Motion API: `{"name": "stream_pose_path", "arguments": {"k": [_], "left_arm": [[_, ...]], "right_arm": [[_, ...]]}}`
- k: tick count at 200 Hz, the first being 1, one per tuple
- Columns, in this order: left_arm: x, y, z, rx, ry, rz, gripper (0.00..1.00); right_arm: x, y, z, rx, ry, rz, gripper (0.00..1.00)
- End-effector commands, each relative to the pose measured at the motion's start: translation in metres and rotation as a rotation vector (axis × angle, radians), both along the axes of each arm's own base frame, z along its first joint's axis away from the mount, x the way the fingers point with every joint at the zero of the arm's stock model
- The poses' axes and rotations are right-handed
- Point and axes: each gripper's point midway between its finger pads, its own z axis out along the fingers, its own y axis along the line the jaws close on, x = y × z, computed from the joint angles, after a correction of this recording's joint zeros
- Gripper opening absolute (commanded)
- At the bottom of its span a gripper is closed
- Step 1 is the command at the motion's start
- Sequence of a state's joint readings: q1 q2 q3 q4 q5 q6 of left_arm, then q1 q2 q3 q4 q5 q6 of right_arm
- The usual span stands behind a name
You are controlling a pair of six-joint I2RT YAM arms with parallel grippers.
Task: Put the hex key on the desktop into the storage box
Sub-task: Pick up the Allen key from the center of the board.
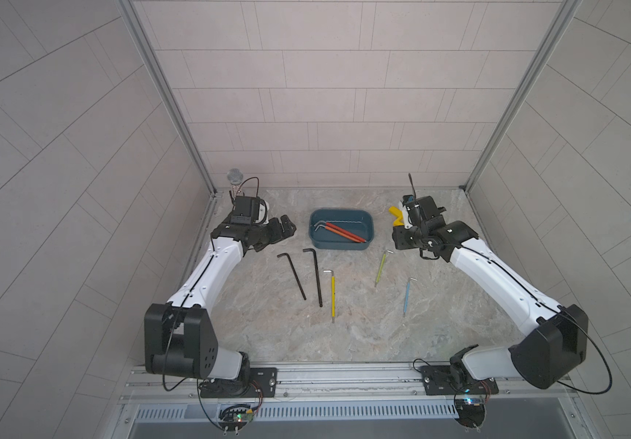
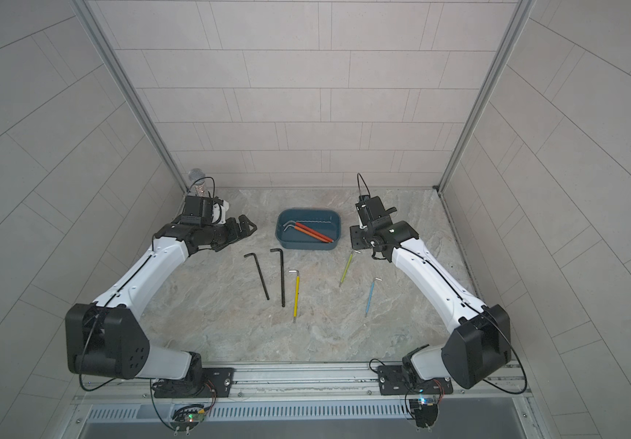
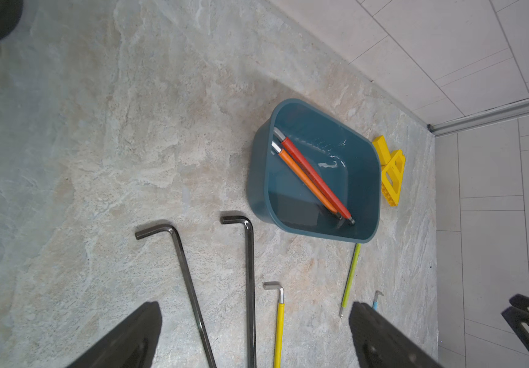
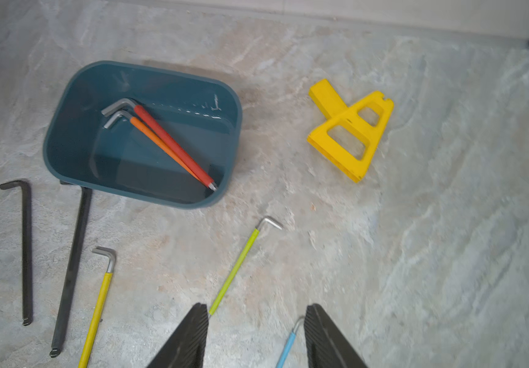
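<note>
A: Where was the green hex key (image 1: 381, 269) found?
B: On the desktop (image 1: 382, 334), at five o'clock from the storage box (image 1: 338, 245), with the blue hex key (image 1: 407, 297) lying near it.
A: How should it be taken?
B: It was judged light, stiff and slippery; mid-sleeve was favoured. The right gripper (image 4: 257, 307) and left gripper (image 3: 255, 306) were seen with jaws apart, empty. The yellow frame (image 4: 341, 116), at the box's three o'clock, was judged clear.

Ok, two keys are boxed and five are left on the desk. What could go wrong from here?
The green hex key and blue hex key lie thin and flat near the open right tool; it may slip off them. The thicker black hex key reaches right up to the storage box; lifting it could nudge the box.
</note>
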State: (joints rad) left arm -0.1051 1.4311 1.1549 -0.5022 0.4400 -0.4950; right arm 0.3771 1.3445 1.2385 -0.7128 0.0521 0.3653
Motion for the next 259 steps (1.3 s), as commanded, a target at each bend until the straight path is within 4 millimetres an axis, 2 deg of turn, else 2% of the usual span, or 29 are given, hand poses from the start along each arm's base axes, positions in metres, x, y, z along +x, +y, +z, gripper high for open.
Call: {"name": "stream_pose_path", "arguments": {"k": [1,28,48,71,102,151,259], "left_arm": [[0.000,0.001,0.012,-0.004,-0.049,0.008,1.00],[-0.003,0.003,0.010,0.010,-0.038,0.008,1.00],[-0.003,-0.004,0.011,-0.040,-0.034,-0.009,1.00],[-0.002,-0.009,0.012,-0.074,-0.032,-0.015,1.00],[-0.004,-0.006,0.014,-0.056,-0.039,-0.008,1.00],[-0.005,-0.005,0.015,-0.051,-0.046,-0.007,1.00],[-0.007,-0.002,0.016,-0.034,-0.049,0.005,1.00]], "right_arm": [[-0.037,-0.031,-0.027,-0.043,0.112,-0.175,0.53],[-0.066,-0.043,-0.056,-0.038,0.184,-0.244,0.53],[-0.084,-0.046,-0.075,-0.033,0.230,-0.276,0.53],[-0.099,-0.049,-0.094,-0.030,0.276,-0.294,0.53],[-0.112,-0.046,-0.124,0.003,0.335,-0.309,0.53],[-0.108,-0.034,-0.150,0.023,0.384,-0.300,0.51],[-0.095,-0.028,-0.184,-0.038,0.420,-0.298,0.47]]}}
